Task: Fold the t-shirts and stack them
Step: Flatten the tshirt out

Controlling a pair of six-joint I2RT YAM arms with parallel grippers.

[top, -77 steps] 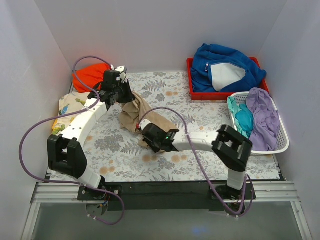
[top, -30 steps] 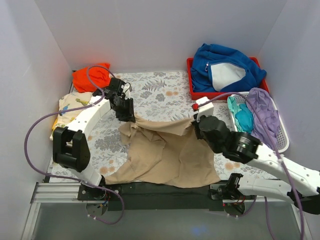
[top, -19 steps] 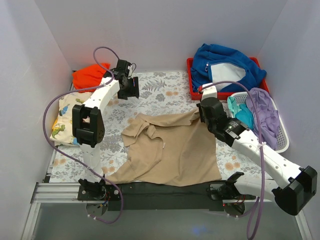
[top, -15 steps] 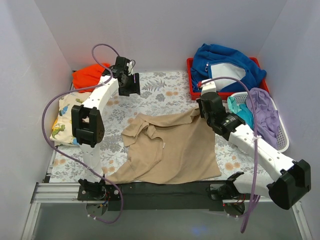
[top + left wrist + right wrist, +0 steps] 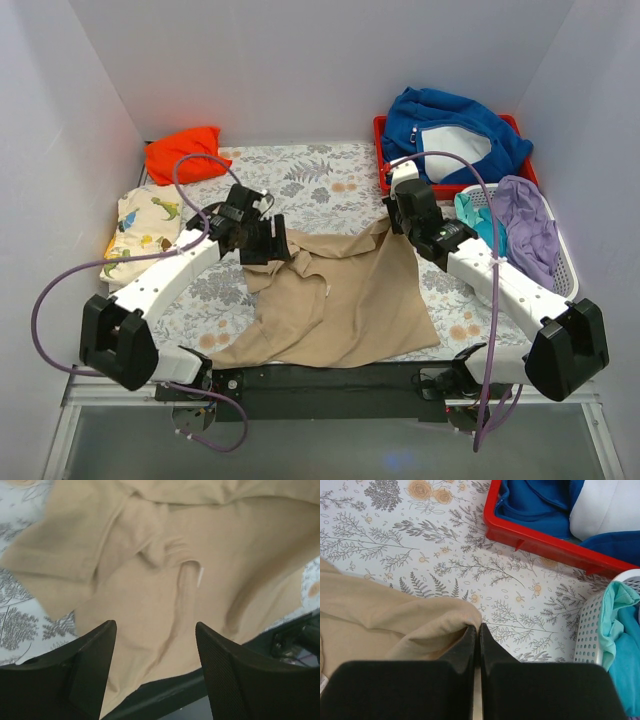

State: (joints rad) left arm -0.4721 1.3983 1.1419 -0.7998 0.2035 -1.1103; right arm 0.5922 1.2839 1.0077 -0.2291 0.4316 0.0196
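A corner of the tan t-shirt (image 5: 340,300) was pinched by the closed right gripper (image 5: 476,630); the left gripper (image 5: 154,626) was held wide above it.

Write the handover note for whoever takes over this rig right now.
The left pincer is open and empty, hovering over the tan shirt.
The right pincer is shut on that shirt's far right corner.
The tan shirt lies spread on the table, its left side rumpled.
The orange shirt is bunched in the far left corner; the dinosaur shirt lies at the left edge.
Done: tan one mostly spread.
Left: smooth it, fold it, then stack all three.
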